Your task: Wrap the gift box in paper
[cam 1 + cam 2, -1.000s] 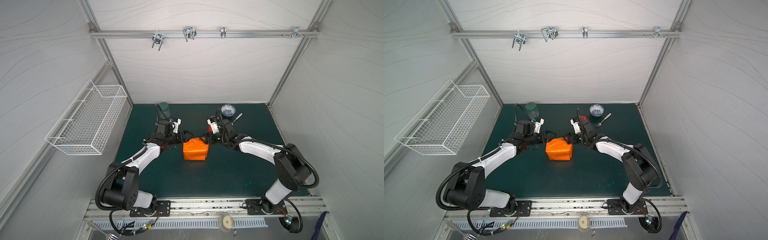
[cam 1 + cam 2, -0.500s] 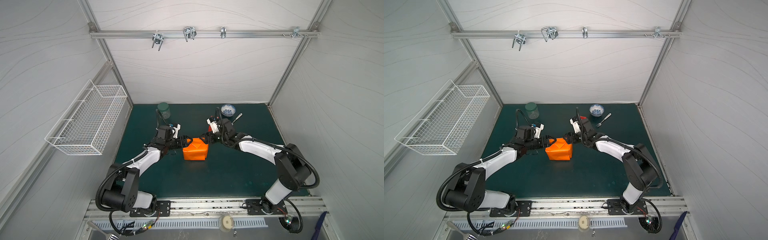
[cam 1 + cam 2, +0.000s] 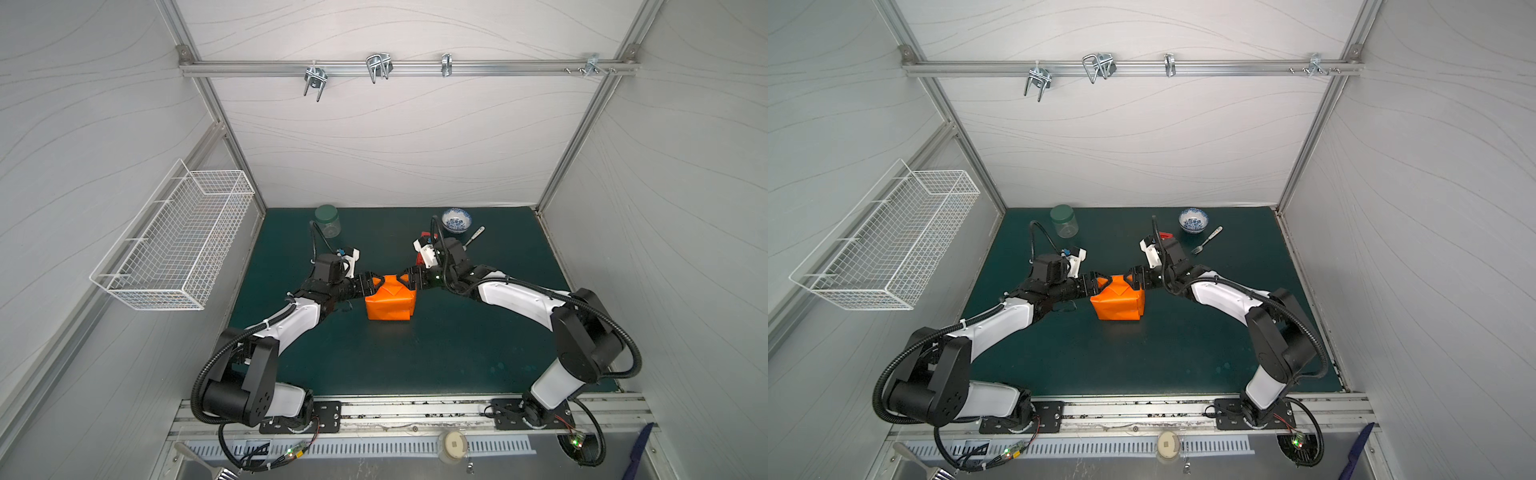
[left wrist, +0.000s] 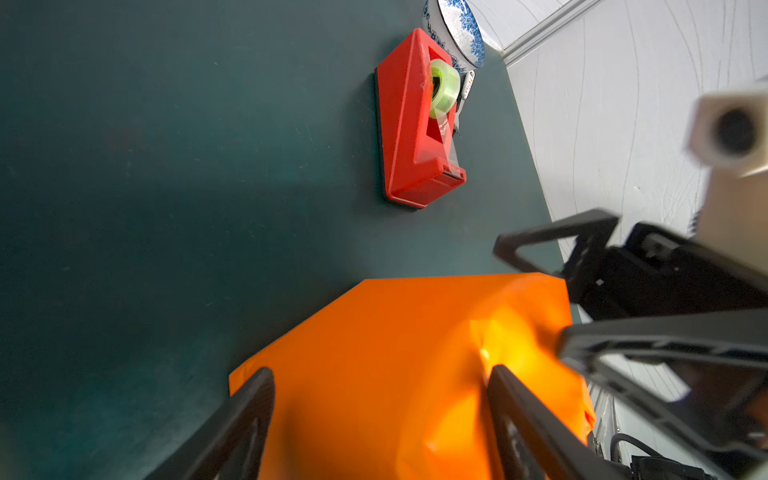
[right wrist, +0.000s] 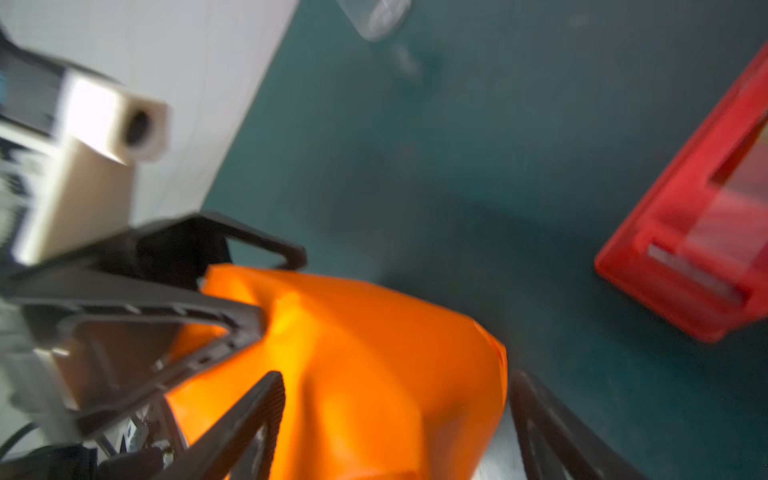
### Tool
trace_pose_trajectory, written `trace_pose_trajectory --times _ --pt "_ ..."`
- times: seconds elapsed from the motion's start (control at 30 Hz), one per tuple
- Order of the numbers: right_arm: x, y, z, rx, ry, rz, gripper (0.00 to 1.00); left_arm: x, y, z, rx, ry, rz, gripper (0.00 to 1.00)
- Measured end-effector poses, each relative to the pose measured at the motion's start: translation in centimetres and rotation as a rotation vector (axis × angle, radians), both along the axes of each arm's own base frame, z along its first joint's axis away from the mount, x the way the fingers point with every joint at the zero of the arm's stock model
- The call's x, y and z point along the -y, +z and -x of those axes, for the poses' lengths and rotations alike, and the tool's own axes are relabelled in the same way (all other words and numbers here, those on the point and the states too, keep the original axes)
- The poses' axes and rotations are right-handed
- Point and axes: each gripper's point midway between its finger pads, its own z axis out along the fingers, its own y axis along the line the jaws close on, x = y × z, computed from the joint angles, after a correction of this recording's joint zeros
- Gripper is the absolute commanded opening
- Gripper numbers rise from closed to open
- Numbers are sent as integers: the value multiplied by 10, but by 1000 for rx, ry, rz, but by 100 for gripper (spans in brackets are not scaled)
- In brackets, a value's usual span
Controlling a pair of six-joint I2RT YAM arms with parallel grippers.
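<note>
Parcel wrapped in orange paper (image 3: 390, 301) on green surface (image 3: 457, 345), left end effector (image 3: 376, 281) and right end effector (image 3: 401, 279) spread open at its far corners

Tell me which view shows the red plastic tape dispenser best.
Left wrist view: the red plastic tape dispenser is whole and sharp. Right wrist view blurs and crops it; both top views show only a sliver behind the right arm.

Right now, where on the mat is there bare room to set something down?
Bare: mat between the paper and the front rail; also the back between jar and bowl. Crowded: bowl, fork, tape dispenser beside the right gripper.
</note>
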Motion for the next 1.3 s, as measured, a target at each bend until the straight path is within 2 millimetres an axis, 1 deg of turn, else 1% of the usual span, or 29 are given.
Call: trace_pose_trajectory --times 0.03,0.13,0.23,0.3,0.37,0.47,0.57,0.67,0.87,1.03,1.1,1.23,1.3 --pt "0 -3 2 -9 -4 -11 86 -1 0 2 -5 5 4 86" --pt "0 -2 4 1 -9 -33 86 -2 2 9 -21 31 36 89" --pt "0 -3 4 12 -11 -52 86 -3 12 15 -29 63 91 90" --pt "0 -3 4 20 -11 -59 86 0 21 14 -27 70 136 91" --pt "0 -3 4 26 -11 -65 86 4 25 14 -33 65 161 90" --pt "0 -3 4 29 -12 -66 86 9 17 16 -65 57 163 87" --pt "1 -2 3 32 -13 -63 87 9 3 17 -104 61 155 86" --pt "2 -2 4 24 -6 -63 88 9 -12 26 -135 56 149 85" --pt "8 4 6 -8 5 -53 90 11 -12 24 -95 49 162 84" --pt "17 25 10 7 6 -64 90 12 -14 21 -78 48 172 82" --pt "20 29 12 8 8 -64 90 12 -13 20 -72 48 174 81" --pt "26 25 15 -20 9 -48 88 12 -13 20 -68 50 173 81" --pt "35 23 11 -41 -5 -45 85 11 -12 21 -66 51 171 81"
